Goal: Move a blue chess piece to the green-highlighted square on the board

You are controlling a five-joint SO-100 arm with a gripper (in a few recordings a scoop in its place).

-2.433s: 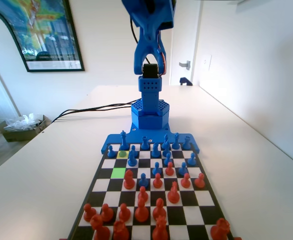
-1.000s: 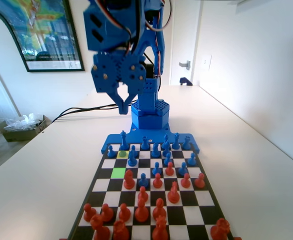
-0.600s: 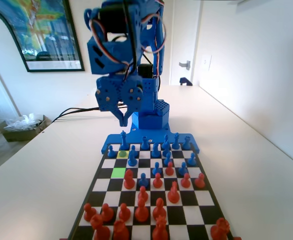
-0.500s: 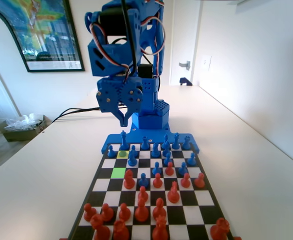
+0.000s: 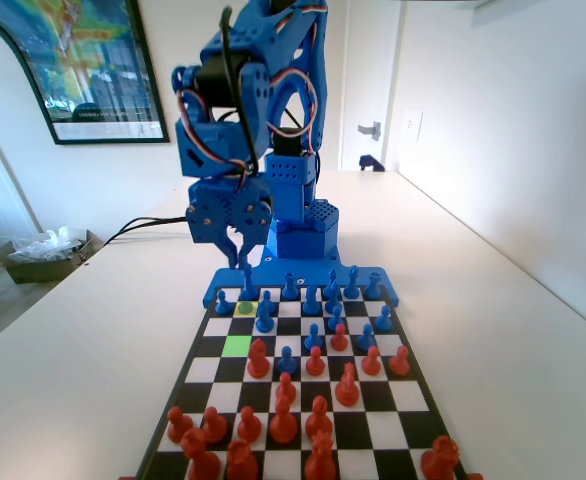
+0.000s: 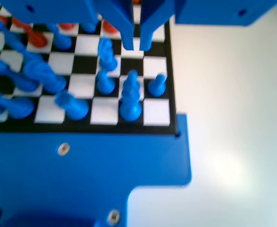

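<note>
The board (image 5: 216, 327) lies in front of the blue arm's base. A small greenish-blue chess piece, a pawn (image 5: 244, 308), stands on a yellow square in the second row from the arm, near the fixed view's left edge of the board. The green-highlighted square (image 5: 236, 345) is bare, two rows nearer the camera and in the same column. My gripper (image 5: 240, 258) hangs tips-down above the far left corner, higher than the pieces. In the wrist view the gripper (image 6: 136, 46) shows a narrow gap between its jaws and holds nothing, over the board (image 6: 156, 111).
Taller blue pieces (image 5: 247, 276) fill the back row under and beside the gripper, with more blue pawns (image 5: 264, 320) close to the yellow square. Orange-red pieces (image 5: 258, 362) start right beside the green square and crowd the near half. The table's left edge runs well away from the board.
The arm has folded down from high above the base. The gripper dropped and came toward the board's far left corner, and its jaws have parted slightly. No piece has moved.
</note>
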